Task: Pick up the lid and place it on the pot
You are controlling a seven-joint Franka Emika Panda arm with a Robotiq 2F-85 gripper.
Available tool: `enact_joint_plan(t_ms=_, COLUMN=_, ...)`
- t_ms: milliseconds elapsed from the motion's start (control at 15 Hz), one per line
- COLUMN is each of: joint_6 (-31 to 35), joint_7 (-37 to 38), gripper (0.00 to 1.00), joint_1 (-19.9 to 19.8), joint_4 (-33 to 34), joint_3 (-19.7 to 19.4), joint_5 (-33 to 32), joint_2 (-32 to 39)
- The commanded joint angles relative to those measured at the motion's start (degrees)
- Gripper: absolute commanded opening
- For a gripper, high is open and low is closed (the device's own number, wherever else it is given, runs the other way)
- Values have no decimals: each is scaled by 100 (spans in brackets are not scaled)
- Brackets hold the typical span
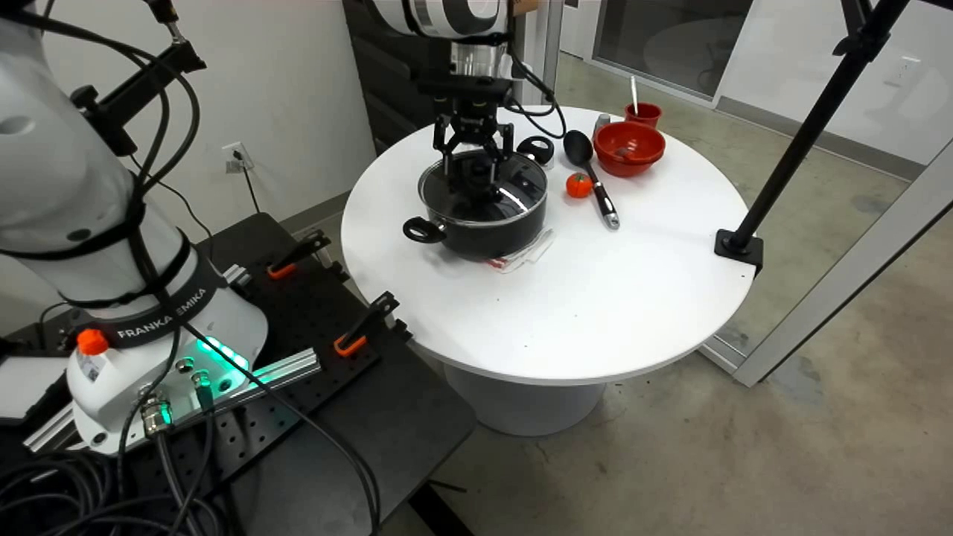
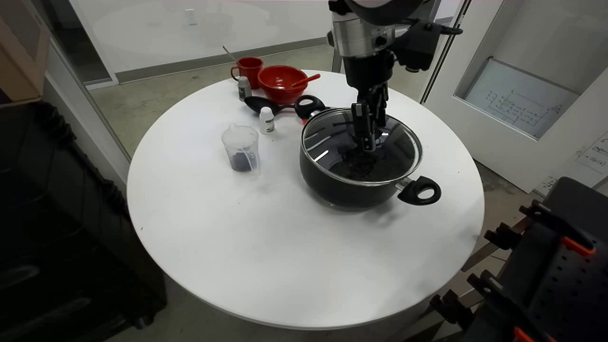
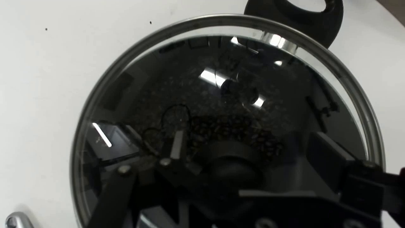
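On the white surface (image 2: 213, 247), going left to right in an exterior view, a clear cup (image 2: 240, 138) comes first, something dark filling its lower part. Farther back stand a grey-topped shaker (image 2: 244, 89) and, just behind it, a red mug (image 2: 249, 71) with a thin stick (image 2: 230, 54) poking out. Next is the head of a black spoon (image 2: 261, 104), with a small white bottle (image 2: 267, 120) just in front of it and a red bowl (image 2: 275, 78) behind, a red handle (image 2: 306, 80) across the bowl's rim.

Then comes the black pot (image 2: 349, 192), upright on the surface, one handle pointing back left, the other forward right. The glass lid (image 2: 327, 142) rests on top of the pot. Dark, bean-like bits (image 3: 234, 129) show through the glass in the wrist view, and the gripper (image 1: 472, 180) stands around the lid's knob (image 3: 234, 171). It is released: its fingers are spread on either side of the knob. A gap shows beside the finger at the right of the wrist view; whether the other finger touches the knob is hard to make out.

In an exterior view a flat pale thing (image 1: 532, 249), too unclear to name, lies at the pot's foot, and right of the pot a tomato (image 1: 579, 185) sits beside the spoon.
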Motion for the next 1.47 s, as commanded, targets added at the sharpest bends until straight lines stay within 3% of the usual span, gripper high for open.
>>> enact_joint_plan(t_ms=0, joint_6=32, joint_7=35, gripper=84, joint_1=0, joint_4=-70, joint_3=-1, joint_5=56, joint_2=-42)
enact_joint_plan(t_ms=67, joint_6=56, joint_7=30, gripper=75, joint_1=-3, joint_4=-93, joint_3=-2, joint_5=52, joint_2=-52)
enact_joint_plan(t_ms=200, joint_6=86, joint_7=26, gripper=68, joint_1=-2, joint_4=-116, joint_3=1, joint_5=48, joint_2=-66)
enact_joint_plan(t_ms=800, joint_6=210, joint_7=30, gripper=0, joint_1=-93, joint_4=-137, joint_3=10, joint_5=204, joint_2=-238)
enact_joint_plan(t_ms=1067, joint_6=325, joint_7=201, gripper=0, joint_1=-43, joint_4=-148, joint_3=-86, joint_5=43, joint_2=-233)
enact_joint_plan(t_ms=1133, joint_6=292, joint_7=211, gripper=26, joint_1=-48, joint_4=-137, joint_3=-90, joint_5=55, joint_2=-237)
enact_joint_plan(t_ms=1200, joint_6=248, joint_7=201, gripper=27, joint_1=-50, joint_4=-124, joint_3=-89, joint_5=67, joint_2=-240)
enact_joint_plan(t_ms=1333, joint_6=154, joint_7=152, gripper=40, joint_1=-61, joint_4=-103, joint_3=-62, joint_5=125, joint_2=-251)
enact_joint_plan(t_ms=1400, joint_6=170, joint_7=156, gripper=18, joint_1=-57, joint_4=-155, joint_3=-58, joint_5=126, joint_2=-299)
